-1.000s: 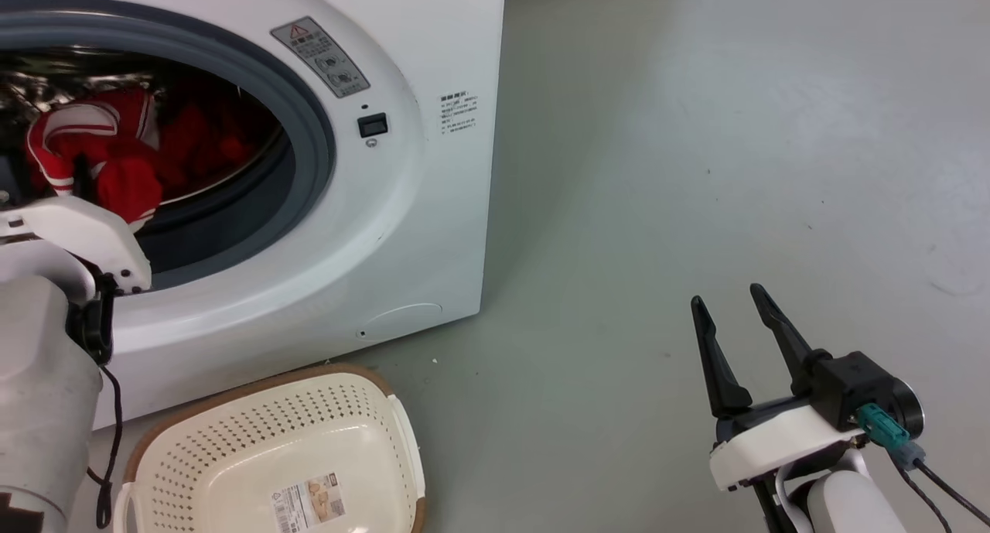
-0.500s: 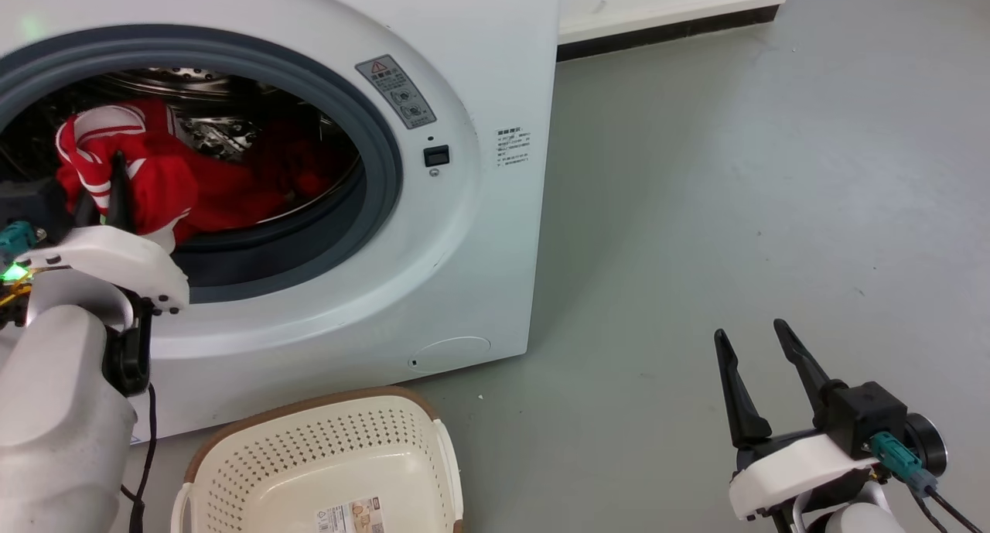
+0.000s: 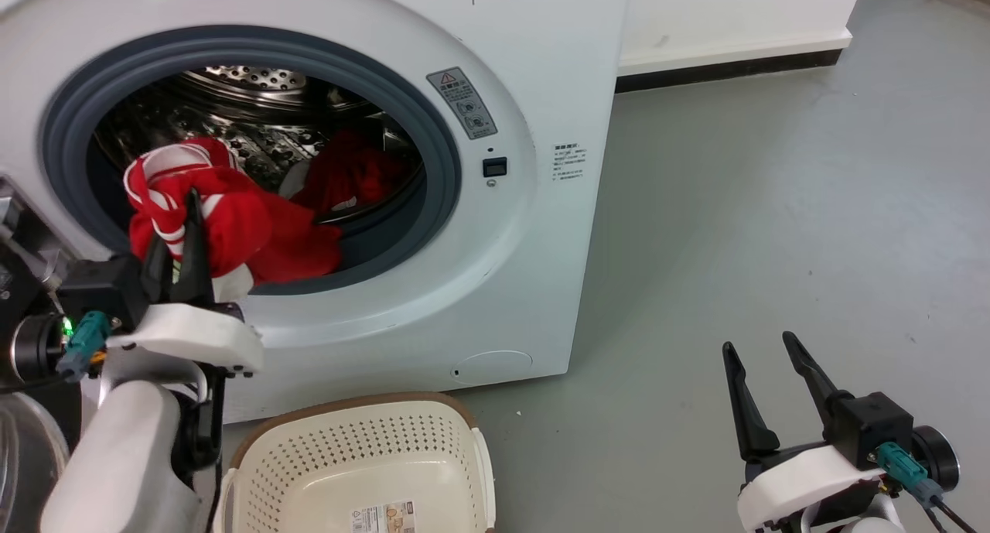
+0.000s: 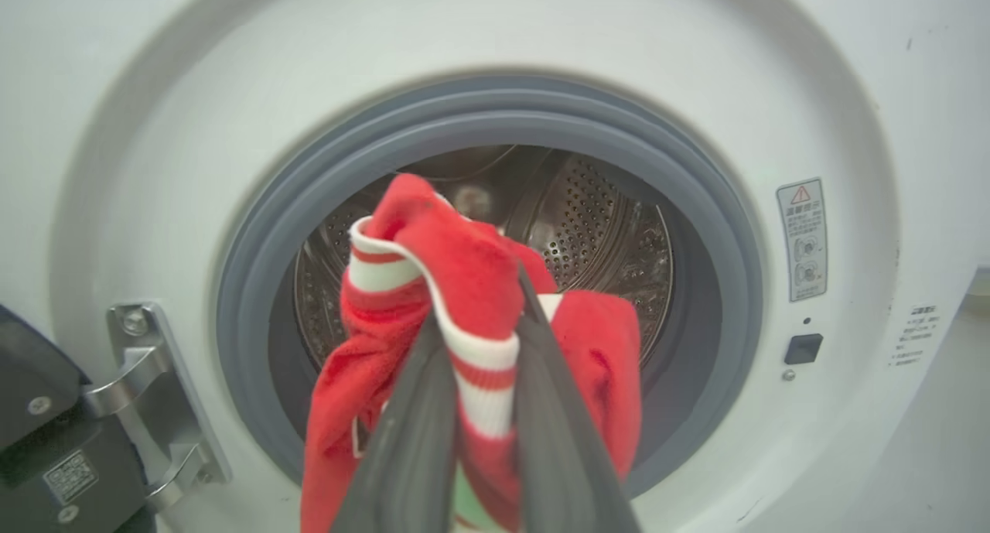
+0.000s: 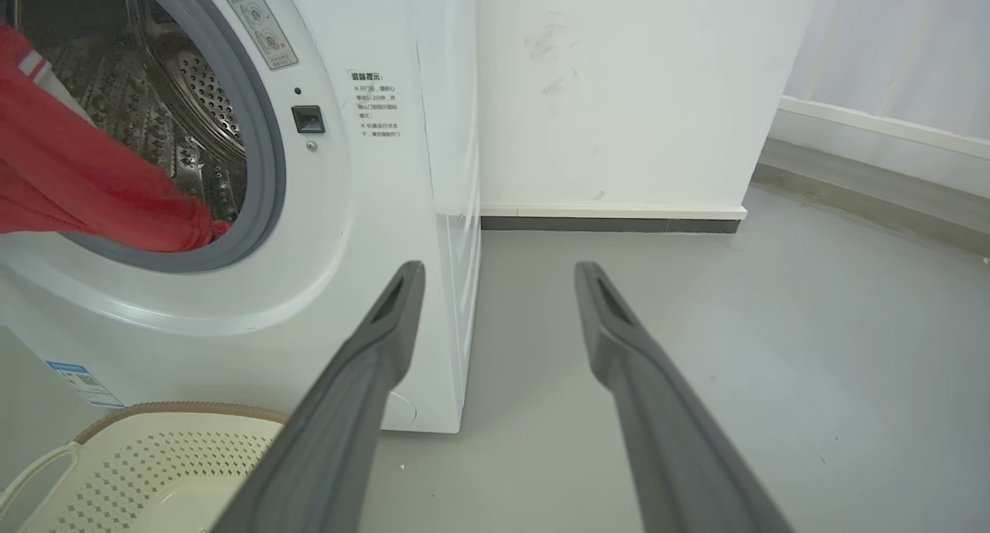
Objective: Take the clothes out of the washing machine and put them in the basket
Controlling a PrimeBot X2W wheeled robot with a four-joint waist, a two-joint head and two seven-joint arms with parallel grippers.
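One striped garment [image 3: 224,216] sits clamped in my left end effector [image 3: 176,227]; trailing cloth may snag the porthole rim [image 3: 443,169].

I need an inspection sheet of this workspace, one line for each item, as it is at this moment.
Surface: grey floor with few small marks.
Job's things: washing machine open; striped garment half out of the porthole; plain red garment inside the drum; basket on the floor in front, no clothes inside.
Clutter: nothing seen.
Grippers: left gripper shut on the striped garment; right gripper open, holding nothing.
Cables: dark cable at the right wrist.
Surroundings: white wall, dark skirting.
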